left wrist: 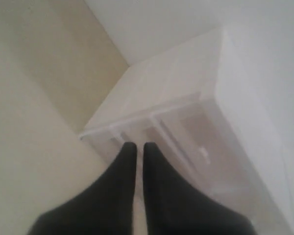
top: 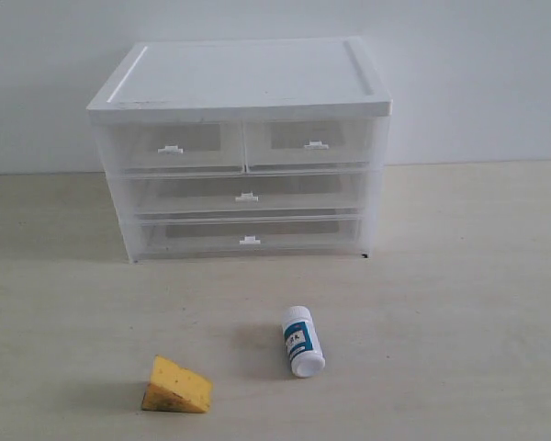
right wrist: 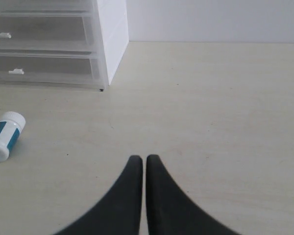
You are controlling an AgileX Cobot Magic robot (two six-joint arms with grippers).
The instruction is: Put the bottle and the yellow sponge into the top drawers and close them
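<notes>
Two top drawers (top: 177, 145) sat fully pushed into the white drawer unit (top: 248, 78), so neither item could go in before one was pulled out. The bottle (top: 303, 342) lay on its side on the table (top: 459, 303) in front of the unit, with the yellow sponge (top: 176, 387) apart from it. The left gripper (left wrist: 136, 147) and right gripper (right wrist: 139, 159) had their jaws together, empty, likely a travelling pose.

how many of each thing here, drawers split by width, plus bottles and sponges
top drawers: 2
full-width drawers: 2
bottle: 1
yellow sponge: 1
total: 6
</notes>
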